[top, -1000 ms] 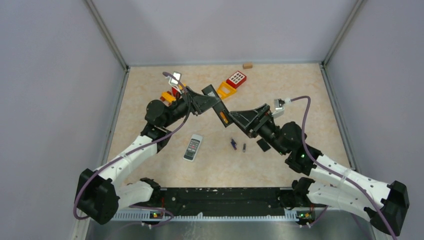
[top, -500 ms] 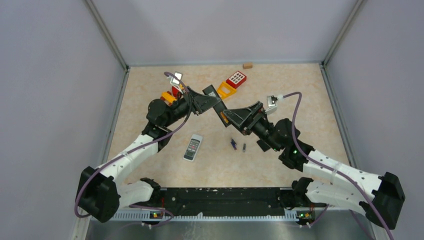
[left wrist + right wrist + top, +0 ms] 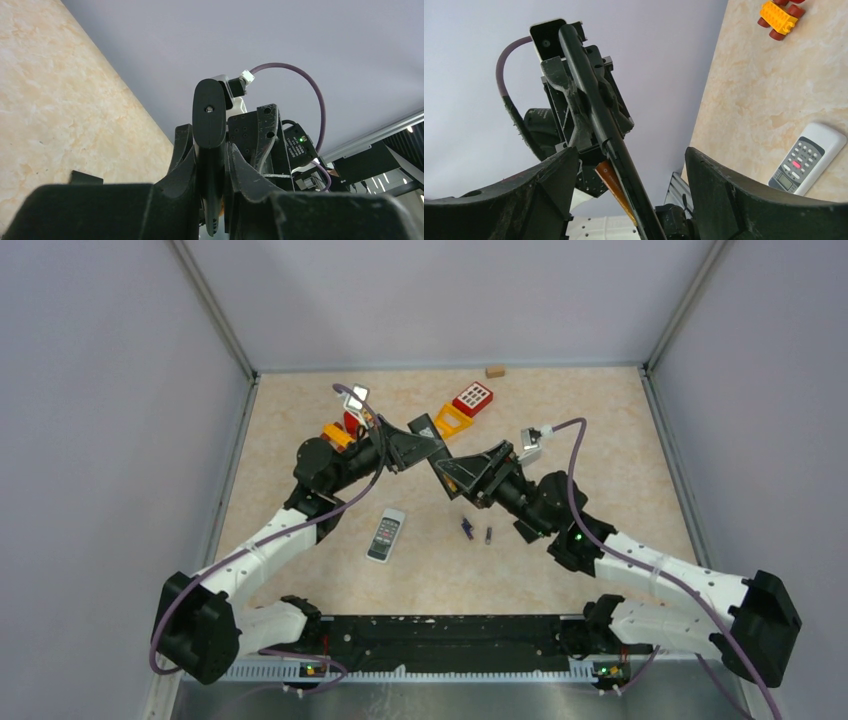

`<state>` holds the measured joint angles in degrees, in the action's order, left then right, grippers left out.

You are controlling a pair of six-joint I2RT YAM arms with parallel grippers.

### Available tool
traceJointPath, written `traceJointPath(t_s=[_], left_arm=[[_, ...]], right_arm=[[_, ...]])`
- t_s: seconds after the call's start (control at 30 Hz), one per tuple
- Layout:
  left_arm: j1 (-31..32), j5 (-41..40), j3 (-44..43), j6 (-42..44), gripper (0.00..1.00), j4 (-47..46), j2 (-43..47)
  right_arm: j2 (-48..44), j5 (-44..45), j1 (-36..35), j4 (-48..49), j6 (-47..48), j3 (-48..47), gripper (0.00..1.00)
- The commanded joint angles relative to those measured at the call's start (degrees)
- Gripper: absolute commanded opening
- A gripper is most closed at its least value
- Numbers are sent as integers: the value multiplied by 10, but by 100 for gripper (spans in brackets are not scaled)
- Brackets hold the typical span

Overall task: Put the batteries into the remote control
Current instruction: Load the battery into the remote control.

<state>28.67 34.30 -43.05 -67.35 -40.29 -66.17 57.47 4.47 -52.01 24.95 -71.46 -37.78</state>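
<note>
Above beige tabletop (image 3: 600, 440), left claw (image 3: 210, 155) grips slim black remote (image 3: 209, 115); your open right claw (image 3: 631, 165), closing at four o'clock, could dislodge it.

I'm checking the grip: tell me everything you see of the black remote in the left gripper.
The black remote is a slim bar, plastic by its look, with a rounded end and a small screw hole. The left gripper clamps it edge-on, lifted off the table and tilted. The right gripper, open, straddles it without touching. An orange-brown battery shows at its lower part.
</note>
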Motion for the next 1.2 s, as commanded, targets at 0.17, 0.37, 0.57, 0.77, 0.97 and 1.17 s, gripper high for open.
traceJointPath(t_s=[0.17,0.37,0.57,0.77,0.97,1.17], left_arm=[[1,20,-5,13,0,-30,2],[1,19,-4,14,0,-30,4],[1,15,-5,6,0,-32,7],[0,12,-17,-38,0,-14,8],[0,11,-28,-53,0,6,16],[0,8,-34,-60,0,8,20]], right_arm=[[12,-17,1,32,-17,-34,68],[13,-22,3,32,-28,-32,59],[14,-23,3,38,-30,-27,53],[13,-25,3,46,-32,-19,48],[12,-28,3,18,-25,-27,40],[8,-29,4,11,-25,-22,36]])
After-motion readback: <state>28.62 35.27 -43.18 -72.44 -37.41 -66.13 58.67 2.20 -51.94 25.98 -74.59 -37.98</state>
